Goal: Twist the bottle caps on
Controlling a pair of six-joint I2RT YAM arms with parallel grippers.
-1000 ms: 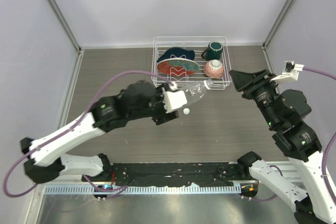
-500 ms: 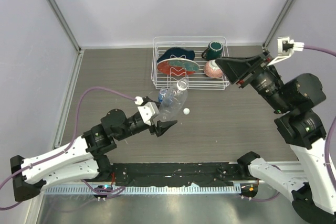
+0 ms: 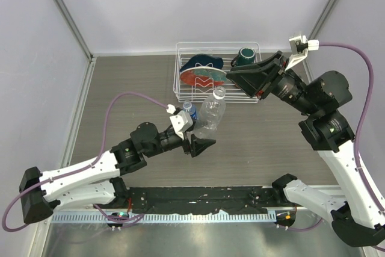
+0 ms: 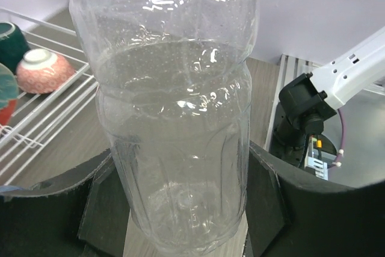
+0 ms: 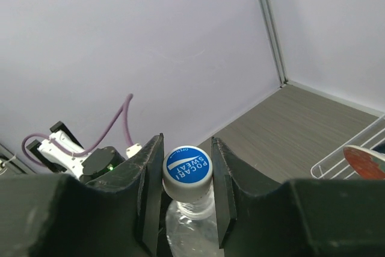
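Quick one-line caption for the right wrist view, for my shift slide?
Right gripper closed on the blue cap held above the neck of the clear bottle.

Your plain clear bottle (image 3: pixel 212 118) stands almost upright at the counter's middle, clamped low in the left jaws. A blue cap (image 5: pixel 187 165) is held above its neck between the right jaws. The blue-labelled bottle (image 3: pixel 187 110) is just left, mostly hidden.

Left claw (image 4: pixel 185 209) clamps wide (well spread); right claw (image 5: pixel 187 171) pinched narrow, reaching leftward.
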